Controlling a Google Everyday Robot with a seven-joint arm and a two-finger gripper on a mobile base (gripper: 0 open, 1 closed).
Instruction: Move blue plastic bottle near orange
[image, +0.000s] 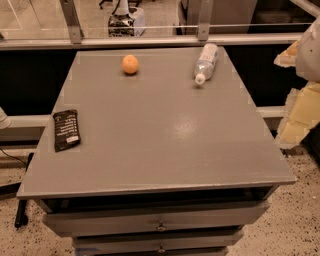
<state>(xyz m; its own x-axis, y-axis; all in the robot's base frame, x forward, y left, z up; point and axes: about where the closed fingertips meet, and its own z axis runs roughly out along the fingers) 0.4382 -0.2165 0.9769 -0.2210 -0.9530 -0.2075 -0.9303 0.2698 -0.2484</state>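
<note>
reaching comes next: we must grasp the bottle; gripper right of it, open.

Office or lab space: grey drawer cabinet, speckled floor, glass railing; tool at right edge

Smooth tabletop, clear plastic bottle; end effector at right edge.

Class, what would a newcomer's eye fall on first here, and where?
The orange stands out at the back of the grey cabinet top, with the blue plastic bottle lying on its side to its right. A black packet sits at the left edge; the end effector hangs beyond the right edge.
</note>
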